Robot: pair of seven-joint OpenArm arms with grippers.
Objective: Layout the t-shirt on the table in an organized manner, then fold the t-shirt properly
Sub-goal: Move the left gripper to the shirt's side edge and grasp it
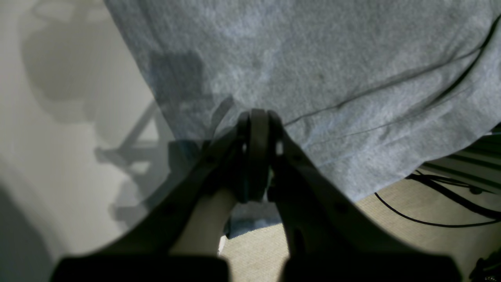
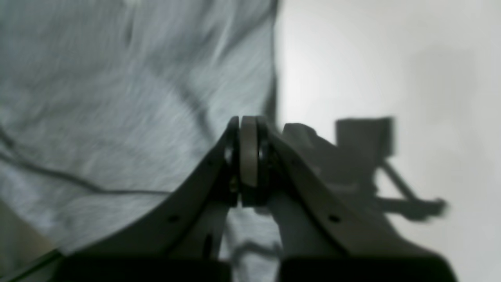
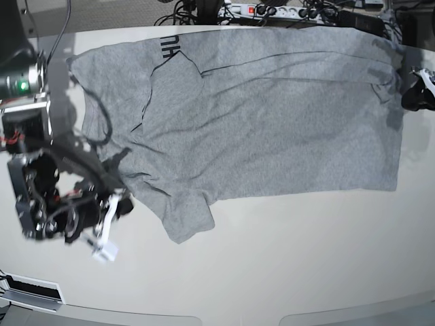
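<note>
- Right gripper (image 2: 248,129), closest to the lens in its wrist view, has its jaws pressed together on nothing, hovering at the edge of the t-shirt (image 3: 258,115); blur softens the cloth there
- Left gripper (image 1: 256,121) is likewise closed tight and empty, high over the grey fabric near its hem
- T-shirt lies spread across the far half of the table (image 3: 285,258), one sleeve pointing toward the near edge; black lettering peeks out at the folded-over top
</note>
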